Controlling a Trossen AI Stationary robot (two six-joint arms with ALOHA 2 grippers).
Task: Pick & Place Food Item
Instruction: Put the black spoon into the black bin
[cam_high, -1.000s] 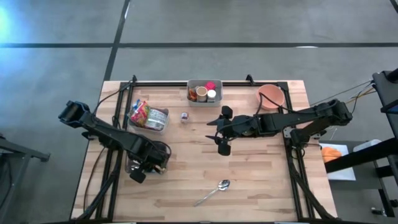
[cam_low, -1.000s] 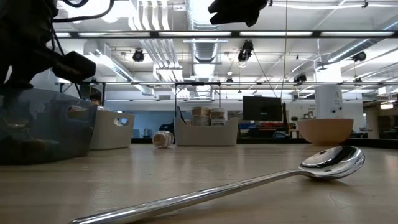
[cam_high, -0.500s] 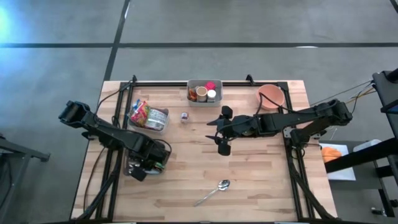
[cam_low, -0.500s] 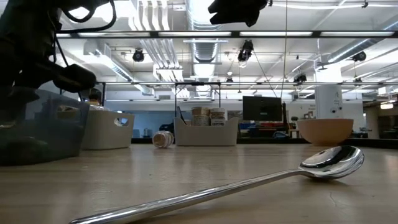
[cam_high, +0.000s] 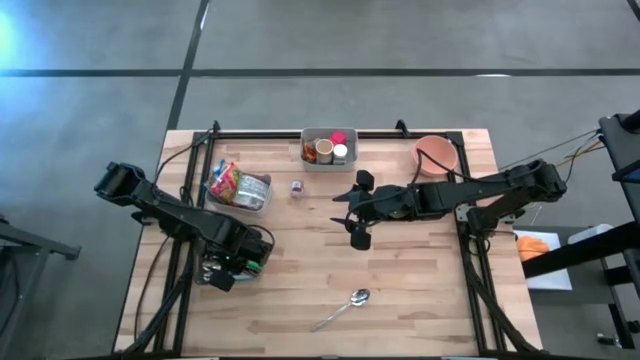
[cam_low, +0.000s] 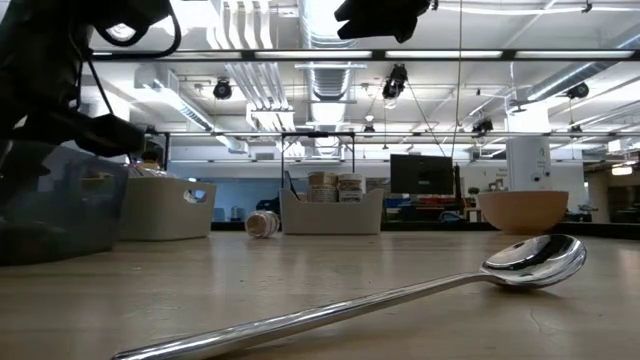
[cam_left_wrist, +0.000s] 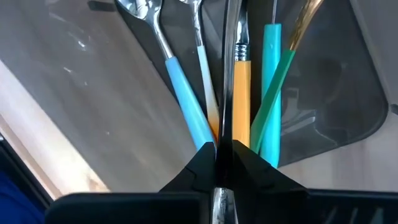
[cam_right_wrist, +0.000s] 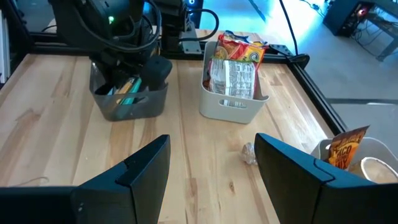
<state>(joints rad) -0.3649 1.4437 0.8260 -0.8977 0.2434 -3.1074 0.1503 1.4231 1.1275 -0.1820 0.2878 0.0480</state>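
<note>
Your left gripper (cam_high: 228, 268) is down inside the dark grey utensil bin (cam_right_wrist: 127, 99) near the left front part of the table (cam_high: 400, 290), and its fingers (cam_left_wrist: 202, 163) are pinched together on a thin metal utensil handle (cam_left_wrist: 229, 74). Around that handle the wrist view shows a blue-handled spoon (cam_left_wrist: 180, 93), an orange handle (cam_left_wrist: 241, 99) and a teal handle (cam_left_wrist: 272, 87), all leaning in the same bin. From table level the bin sits at the far left with the arm coming down over it.

Your right gripper (cam_high: 352, 212) is hovering over the middle of the table with its jaws standing wide apart and nothing between them. You can see bare wood past both fingers (cam_right_wrist: 134, 171) in its wrist view.

The food stuff: the snack packets (cam_high: 226, 182) stand in the light grey bin (cam_right_wrist: 233, 106) just behind the utensil bin. A small wrapped item (cam_high: 297, 187) lies on the wood between that bin and the back container (cam_high: 329, 159), which holds the little cups (cam_high: 325, 148) and stands at the back edge. The pink bowl (cam_high: 438, 155) is at the back right. A loose metal spoon (cam_high: 343, 307) lies near the front edge, well apart from both grippers.
</note>
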